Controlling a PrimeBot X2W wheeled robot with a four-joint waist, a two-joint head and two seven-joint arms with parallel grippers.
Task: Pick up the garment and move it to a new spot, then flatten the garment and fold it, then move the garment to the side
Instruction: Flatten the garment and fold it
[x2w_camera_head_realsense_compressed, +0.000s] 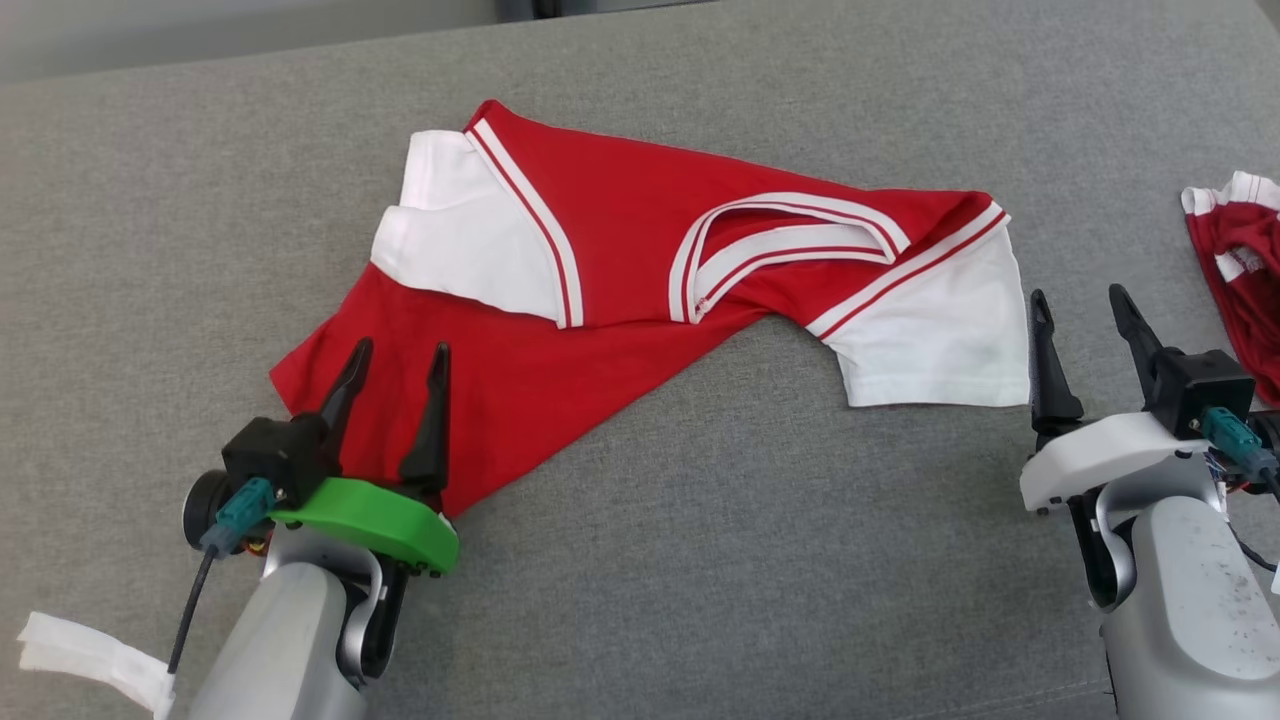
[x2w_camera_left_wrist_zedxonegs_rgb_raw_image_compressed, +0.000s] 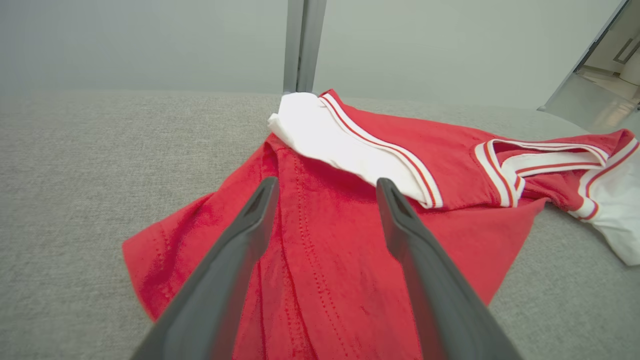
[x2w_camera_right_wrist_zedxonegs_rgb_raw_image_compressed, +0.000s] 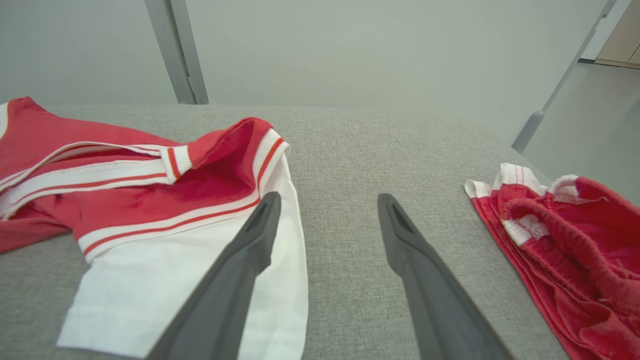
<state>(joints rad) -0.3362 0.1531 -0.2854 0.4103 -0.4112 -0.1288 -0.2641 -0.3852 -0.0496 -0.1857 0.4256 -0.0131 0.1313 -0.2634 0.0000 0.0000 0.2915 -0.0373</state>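
The left gripper (x2w_camera_head_realsense_compressed: 401, 348) holds its two dark fingers (x2w_camera_left_wrist_zedxonegs_rgb_raw_image_compressed: 235, 260) wide apart, with nothing between them. They sit low over the bottom corner of a red shirt (x2w_camera_head_realsense_compressed: 620, 230), pointing up along its red body. Whether the tips touch the cloth cannot be told.

The right gripper (x2w_camera_head_realsense_compressed: 1079, 293) is also spread wide and empty. It stands just beside the outer edge of the shirt's white right-hand sleeve (x2w_camera_head_realsense_compressed: 930, 340). In the right wrist view one finger lies over the sleeve's edge and the other over bare surface.

The shirt lies across the middle of a grey fabric surface (x2w_camera_head_realsense_compressed: 750, 500), between the two grippers. It is red with white sleeves and red-and-white striped trim. Its top part is folded over the body, with the striped neckline (x2w_camera_head_realsense_compressed: 790, 245) facing up. The other white sleeve (x2w_camera_head_realsense_compressed: 460, 240) rests on the red cloth at the far left. The red body widens towards the left gripper.

A second garment (x2w_camera_head_realsense_compressed: 1240, 270), red with white trim and crumpled, lies at the right edge, near the right gripper and apart from the shirt. A white scrap (x2w_camera_head_realsense_compressed: 90, 655) lies at the near left corner beside the left forearm.
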